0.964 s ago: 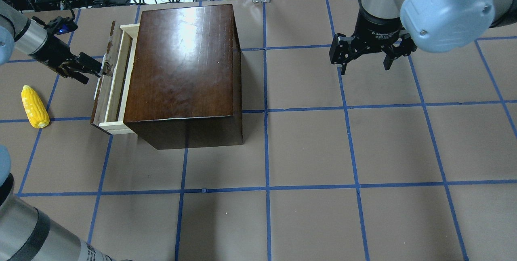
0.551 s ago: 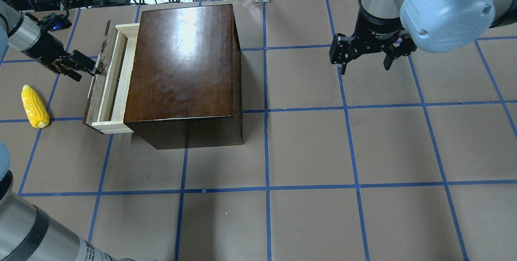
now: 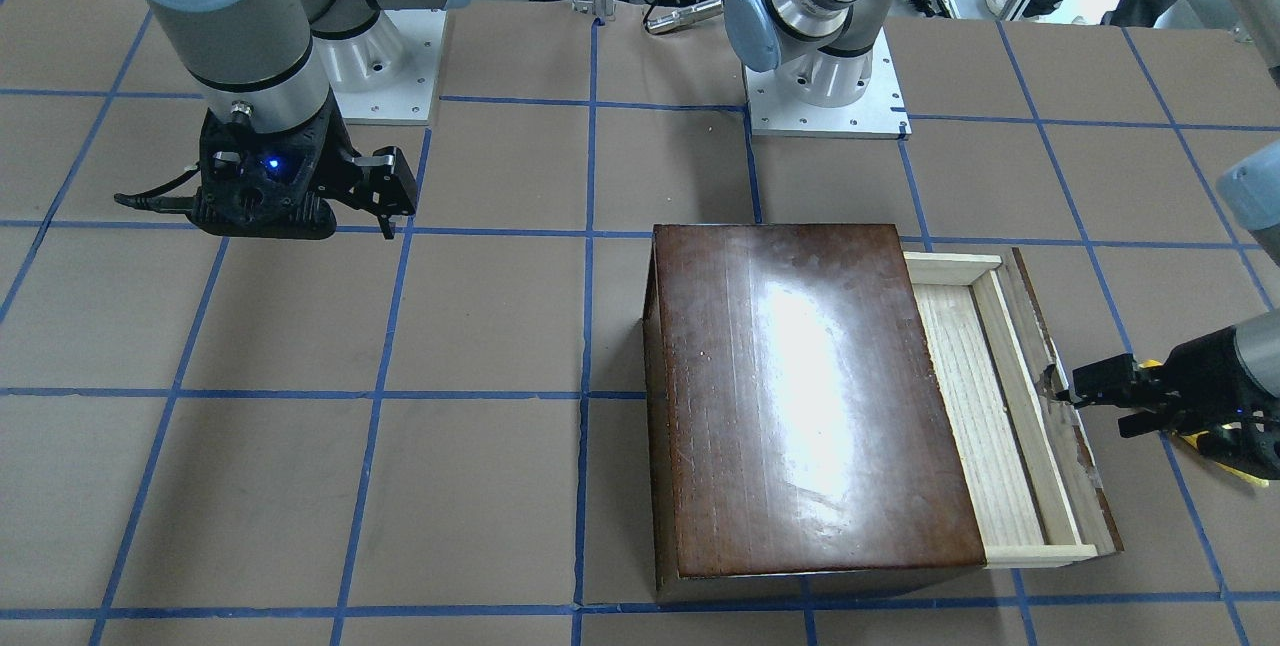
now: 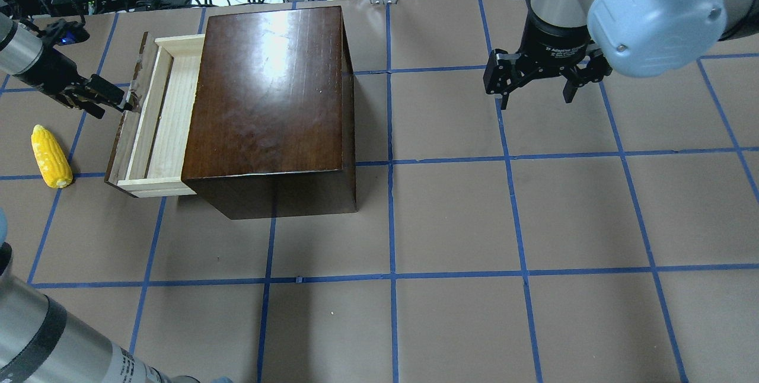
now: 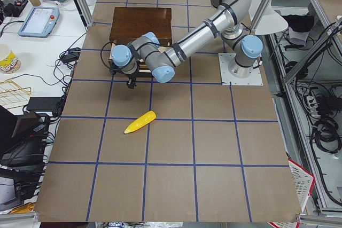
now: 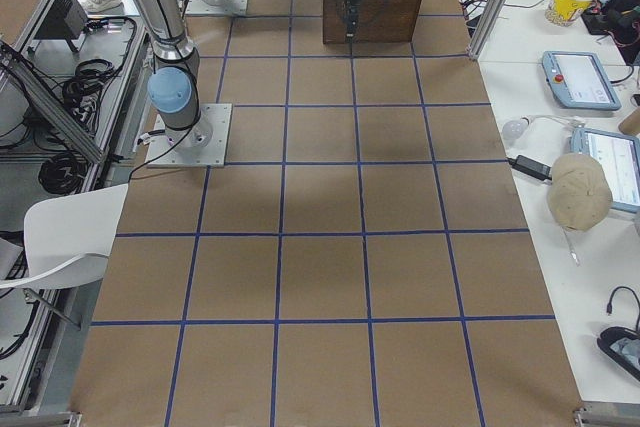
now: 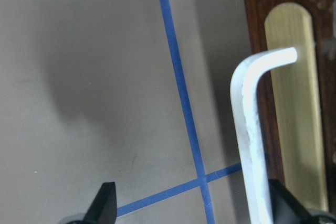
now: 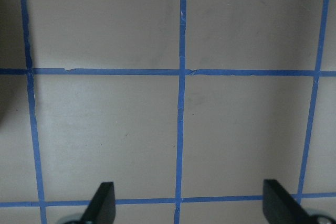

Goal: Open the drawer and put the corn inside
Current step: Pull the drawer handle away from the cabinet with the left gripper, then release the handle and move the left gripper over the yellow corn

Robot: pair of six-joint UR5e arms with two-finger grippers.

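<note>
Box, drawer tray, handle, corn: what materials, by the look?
Box: dark wood, glossy varnish, glare on top. Drawer tray: pale unfinished wood, grain visible. Handle: whitish bent bar, scuffed, possibly painted metal. Corn: likely plastic, uniform yellow, moulded kernels.

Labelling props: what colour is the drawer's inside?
The drawer is pale wood inside; clearest in the front-facing view.

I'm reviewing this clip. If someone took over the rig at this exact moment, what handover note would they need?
Left claw: open, at the drawer's whitish handle, with one finger beside it, not clamped.
Right claw: open and empty, hovering over the table well away from the box.
Drawer: pulled partly out of the box, pale floor showing, nothing in it.
Corn: lying on the table beyond the drawer front, untouched.
Done: drawer partly open.
Left: perhaps pull it out further, then pick up the corn and lay it in the drawer.
</note>
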